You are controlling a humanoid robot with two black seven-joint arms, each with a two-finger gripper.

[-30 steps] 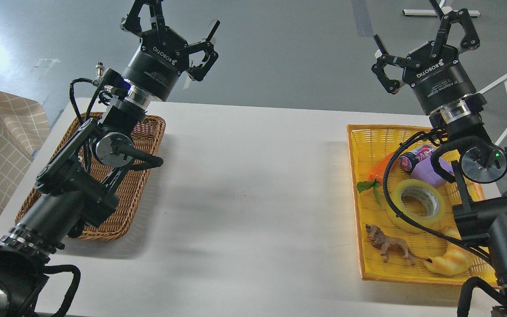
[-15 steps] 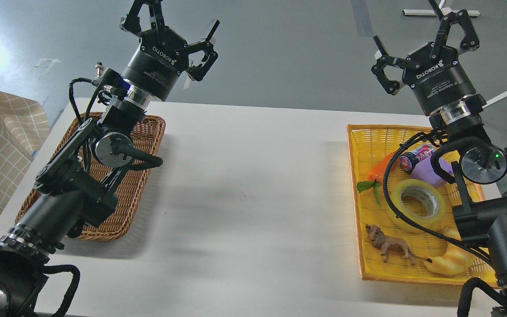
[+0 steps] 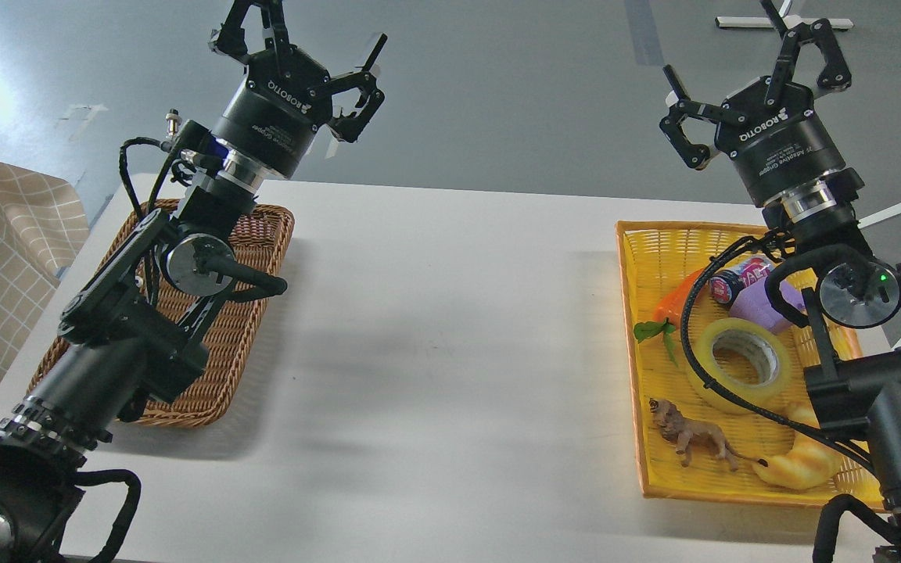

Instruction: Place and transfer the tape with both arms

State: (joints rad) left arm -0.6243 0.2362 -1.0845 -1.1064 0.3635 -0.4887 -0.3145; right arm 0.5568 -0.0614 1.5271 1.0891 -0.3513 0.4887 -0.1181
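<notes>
While raised, left gripper [image 3: 306, 47] and right gripper [image 3: 748, 74] gape, holding nothing.

tape [image 3: 740, 365]: lying flat in yellow basket [image 3: 658, 242] — untouched
left gripper [image 3: 298, 47]: hanging open
right gripper [image 3: 755, 74]: hanging open — raised

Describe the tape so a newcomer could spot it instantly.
Look at the yellow basket on the table's right side. The tape lies flat mid-basket, between the purple item and the croissant toy: the only translucent yellow ring with a grey-white core.
</notes>
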